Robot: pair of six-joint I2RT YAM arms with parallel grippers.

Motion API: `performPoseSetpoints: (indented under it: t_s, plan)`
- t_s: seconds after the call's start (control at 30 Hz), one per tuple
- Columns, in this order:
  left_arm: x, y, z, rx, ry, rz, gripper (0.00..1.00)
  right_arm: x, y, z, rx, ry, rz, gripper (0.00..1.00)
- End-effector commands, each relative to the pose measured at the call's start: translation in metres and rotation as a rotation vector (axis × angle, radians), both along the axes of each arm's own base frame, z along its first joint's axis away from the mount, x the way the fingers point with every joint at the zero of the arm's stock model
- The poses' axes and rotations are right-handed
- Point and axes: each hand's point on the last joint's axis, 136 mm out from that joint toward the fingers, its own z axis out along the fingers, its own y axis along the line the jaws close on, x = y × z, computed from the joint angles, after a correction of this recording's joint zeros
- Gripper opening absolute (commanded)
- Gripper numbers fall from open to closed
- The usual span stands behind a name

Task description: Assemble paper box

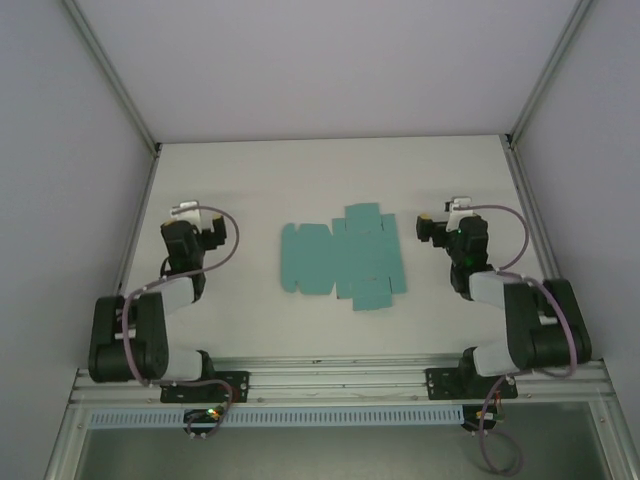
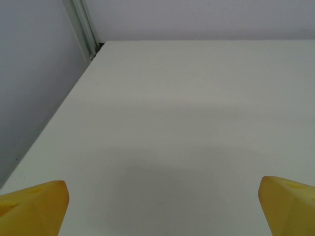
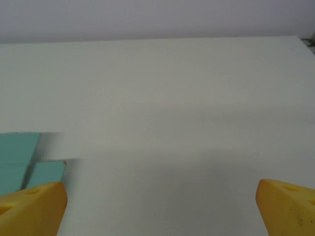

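— Entry one, paper box (image 1: 343,258)?
— Teal-green card, die-cut sheet with flaps, unfolded, flat on white table (image 1: 300,170), touched by neither claw
— Entry two, left gripper (image 1: 190,212)?
— Well to the left of paper box, clear of it. Released, jaws spread wide, yellow fingers (image 2: 34,204) at the two lower corners of the left wrist view, bare table between them, nothing grasped
— Entry three, right gripper (image 1: 432,226)?
— Just right of paper box, near its right edge, apart from it. Released likewise, jaws wide, nothing grasped. In the right wrist view, corner flaps of paper box just beyond the left-hand fingertip, outside the gap between the fingers
— Remaining entries?
— Grey walls (image 1: 80,150) behind paper box and on both sides; aluminium rail (image 1: 340,378) on the near side of paper box
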Motion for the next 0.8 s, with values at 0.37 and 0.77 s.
performPoseSetpoints:
  t_s: [0.37,0.77]
  plan:
    - [-0.051,-0.138,-0.013,-0.361,0.431,-0.238,1.00,-0.056,0.128,0.012,0.226,0.485,0.216,0.72]
    - [-0.062,-0.210,-0.059,-0.545,0.614,-0.432,1.00,-0.054,0.159,-0.105,0.322,0.783,0.226,0.35]
